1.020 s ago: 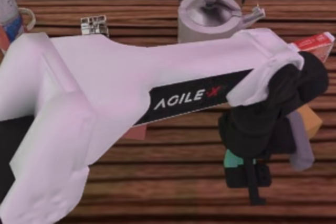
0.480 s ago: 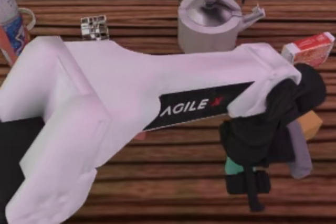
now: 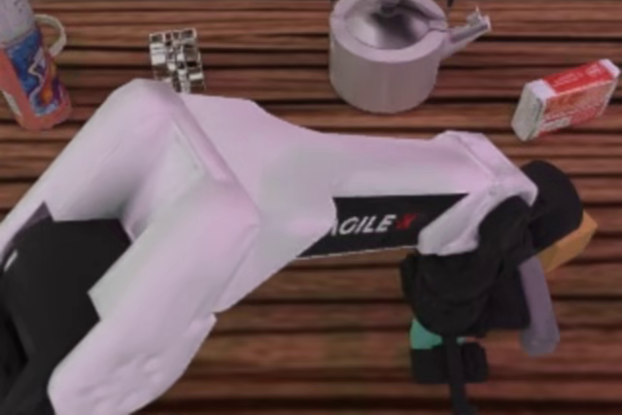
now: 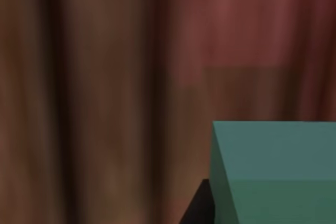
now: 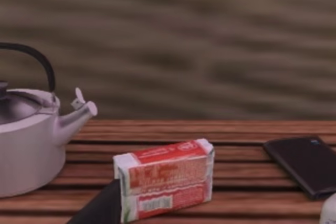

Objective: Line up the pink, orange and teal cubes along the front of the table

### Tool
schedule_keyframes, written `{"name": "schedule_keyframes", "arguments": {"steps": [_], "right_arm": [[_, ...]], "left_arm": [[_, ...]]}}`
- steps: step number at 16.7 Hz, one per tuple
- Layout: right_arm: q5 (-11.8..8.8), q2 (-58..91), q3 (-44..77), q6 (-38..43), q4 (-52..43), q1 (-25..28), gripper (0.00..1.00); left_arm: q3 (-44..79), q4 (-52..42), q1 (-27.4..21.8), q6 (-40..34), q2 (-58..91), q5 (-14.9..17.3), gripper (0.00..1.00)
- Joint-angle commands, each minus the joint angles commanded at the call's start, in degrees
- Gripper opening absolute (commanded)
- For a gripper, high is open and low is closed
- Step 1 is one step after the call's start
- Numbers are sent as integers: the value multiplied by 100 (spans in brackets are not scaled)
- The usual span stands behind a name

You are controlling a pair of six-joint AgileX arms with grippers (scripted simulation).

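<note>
1. Near the table's [image 3: 292, 357] front right, the left gripper [image 3: 445, 362] grips the teal cube [image 3: 424, 334].
2. Just behind, the orange cube [image 3: 573, 240] peeks from under the wrist.
3. Farther back stand a kettle [image 3: 389, 41] and a red-and-white box [image 3: 566, 96].

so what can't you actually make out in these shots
- Salmon-pink cube: not seen in any view; the left arm's white body covers the middle of the wooden table in the top view.
- Small teal-green cube: only a sliver shows in the top view under the left gripper; the left wrist view cuts it at the edge.
- Tan-orange cube: one corner shows beside the wrist.
- Left jaws: open or shut is hidden.
- Right gripper: only a dark fingertip is in frame.
</note>
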Motion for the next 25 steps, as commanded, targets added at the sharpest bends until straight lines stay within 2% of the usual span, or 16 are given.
{"name": "schedule_keyframes", "arguments": {"steps": [1,14,25], "right_arm": [[0,0,0,0,0,0,100],[0,0,0,0,0,0,100],[0,0,0,0,0,0,100]], "left_arm": [[0,0,0,0,0,0,0],[0,0,0,0,0,0,98],[87,-100,3,12,-28,-4,100]]}}
